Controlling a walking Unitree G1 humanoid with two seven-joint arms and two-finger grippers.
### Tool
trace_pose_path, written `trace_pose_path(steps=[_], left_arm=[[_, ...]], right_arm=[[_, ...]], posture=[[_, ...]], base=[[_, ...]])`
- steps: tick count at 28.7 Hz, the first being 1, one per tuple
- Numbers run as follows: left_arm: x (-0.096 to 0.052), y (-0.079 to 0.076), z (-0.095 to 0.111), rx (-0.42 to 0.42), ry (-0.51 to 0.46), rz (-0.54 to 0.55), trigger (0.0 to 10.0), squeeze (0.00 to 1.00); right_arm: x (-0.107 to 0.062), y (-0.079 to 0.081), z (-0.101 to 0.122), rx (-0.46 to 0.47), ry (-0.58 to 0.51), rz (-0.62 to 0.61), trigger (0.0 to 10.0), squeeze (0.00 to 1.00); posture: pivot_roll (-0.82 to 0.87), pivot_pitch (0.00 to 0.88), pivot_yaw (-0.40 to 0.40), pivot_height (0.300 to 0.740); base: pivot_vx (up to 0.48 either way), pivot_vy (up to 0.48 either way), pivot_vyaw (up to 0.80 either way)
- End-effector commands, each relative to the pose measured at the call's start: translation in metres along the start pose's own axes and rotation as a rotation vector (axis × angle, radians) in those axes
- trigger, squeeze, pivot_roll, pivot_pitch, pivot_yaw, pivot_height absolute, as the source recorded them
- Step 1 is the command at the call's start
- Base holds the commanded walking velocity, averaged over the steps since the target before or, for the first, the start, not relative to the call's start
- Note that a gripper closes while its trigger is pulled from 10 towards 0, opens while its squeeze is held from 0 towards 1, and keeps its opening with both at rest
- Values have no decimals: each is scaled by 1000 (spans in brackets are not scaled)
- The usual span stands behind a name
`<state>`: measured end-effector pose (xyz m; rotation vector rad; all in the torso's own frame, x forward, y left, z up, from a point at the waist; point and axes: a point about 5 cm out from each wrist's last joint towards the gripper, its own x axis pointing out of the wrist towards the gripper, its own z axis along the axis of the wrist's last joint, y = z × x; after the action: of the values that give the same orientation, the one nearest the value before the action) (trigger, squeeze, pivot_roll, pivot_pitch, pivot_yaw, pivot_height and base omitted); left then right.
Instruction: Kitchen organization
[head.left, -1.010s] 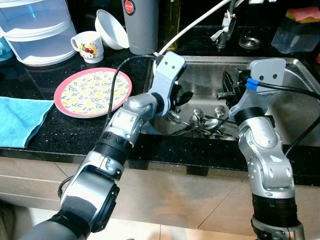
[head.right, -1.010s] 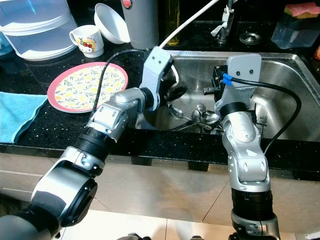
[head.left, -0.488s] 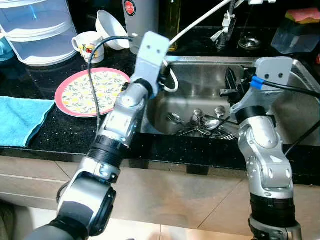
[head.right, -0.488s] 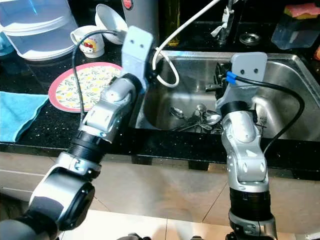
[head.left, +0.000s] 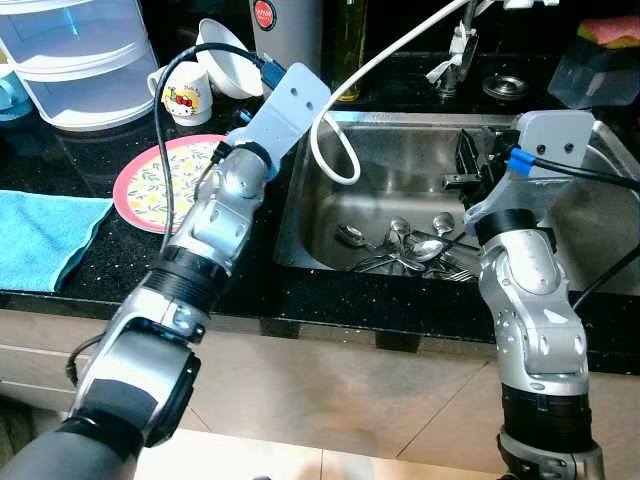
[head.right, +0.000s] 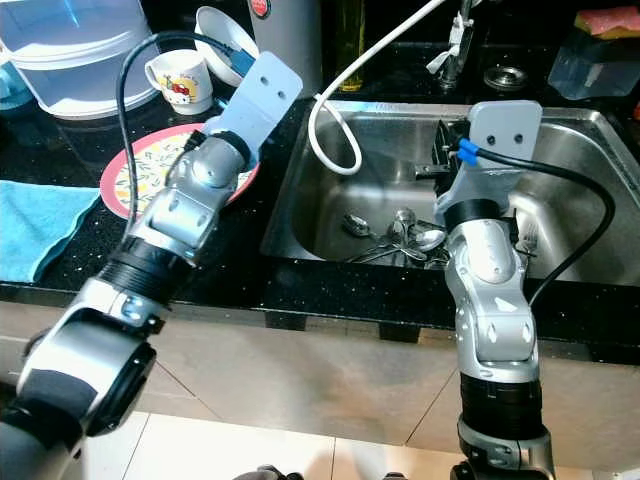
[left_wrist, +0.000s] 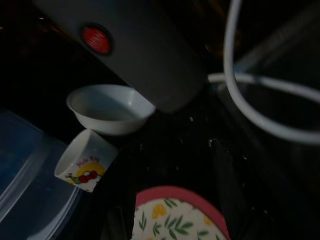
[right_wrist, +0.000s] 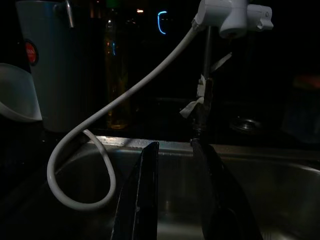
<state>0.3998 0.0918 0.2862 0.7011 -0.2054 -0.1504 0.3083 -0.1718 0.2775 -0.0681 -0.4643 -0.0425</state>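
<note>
right gripper (right_wrist: 175, 195) | fingers held slightly apart over sink (head.left: 400, 190) | spoons (head.left: 405, 245) below fingertips | left gripper: finger state cannot be told

Black speckled countertop (head.left: 140, 262), beige cabinet front (head.left: 380, 395) below, pale tiled floor (head.right: 300, 450), bright lighting

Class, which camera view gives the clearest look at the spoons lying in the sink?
The left eye view shows the spoons best: it looks down into the sink, bright and sharp, with the heap beside the right arm. The right eye view shows the same heap about as well. The right wrist view shows the dark sink wall and white hose.
</note>
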Motion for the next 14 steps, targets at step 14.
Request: trace_pose_path(steps=[14], left_arm=[[-3, 64, -47, -657, 274, 438, 10000, 0]], right_arm=[[2, 26, 9, 39, -38, 178, 10000, 0]], posture=[[31, 115, 72, 740]], base=[[0, 0, 0]])
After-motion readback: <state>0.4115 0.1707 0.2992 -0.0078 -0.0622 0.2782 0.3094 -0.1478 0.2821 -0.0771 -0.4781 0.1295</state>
